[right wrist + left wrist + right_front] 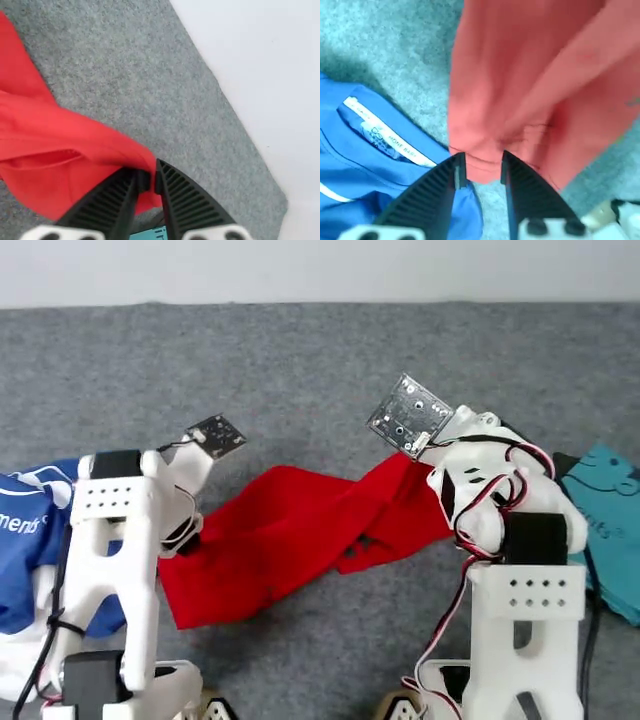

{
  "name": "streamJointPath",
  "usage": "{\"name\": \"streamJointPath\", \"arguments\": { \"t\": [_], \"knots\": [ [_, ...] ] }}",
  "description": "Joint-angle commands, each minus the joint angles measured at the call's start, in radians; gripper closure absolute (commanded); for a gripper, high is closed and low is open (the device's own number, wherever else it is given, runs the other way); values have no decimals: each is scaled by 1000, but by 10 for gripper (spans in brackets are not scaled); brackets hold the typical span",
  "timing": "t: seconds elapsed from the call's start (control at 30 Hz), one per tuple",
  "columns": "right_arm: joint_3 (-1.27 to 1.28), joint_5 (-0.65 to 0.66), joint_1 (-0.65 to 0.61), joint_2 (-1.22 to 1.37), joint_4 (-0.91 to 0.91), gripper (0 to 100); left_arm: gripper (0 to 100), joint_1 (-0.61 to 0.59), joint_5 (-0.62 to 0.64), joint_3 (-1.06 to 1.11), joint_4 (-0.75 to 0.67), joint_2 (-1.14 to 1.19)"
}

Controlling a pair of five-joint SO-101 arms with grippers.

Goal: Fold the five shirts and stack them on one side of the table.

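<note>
Blue shirt (20,560) and teal shirt (612,512) both partly beyond the high view's edges.

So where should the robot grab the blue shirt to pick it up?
Probably the collar rim by the white label, coming down from above. The blue shirt lies collar-up, so that thick edge gives the fingers something to pinch. The left gripper is nearest, but it is about to grip the red shirt.
</note>
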Motion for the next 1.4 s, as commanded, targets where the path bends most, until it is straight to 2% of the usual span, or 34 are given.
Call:
{"name": "streamJointPath", "arguments": {
  "t": [0.0,0.2,0.5,0.97,1.23,1.37],
  "knots": [
    [-15,-9,2,31,-22,988,878,54,9,-111,101,-12],
    [-15,-11,-1,50,-24,988,873,124,28,-124,144,-3],
    [-15,-11,2,53,-24,988,829,63,51,-15,-55,6],
    [-15,-6,4,59,-24,988,835,21,44,-114,-109,324],
    [-15,-9,4,50,-22,988,977,31,43,-114,-124,336],
    [-20,-9,10,47,-15,988,986,28,44,-116,-95,265]
  ]
}}
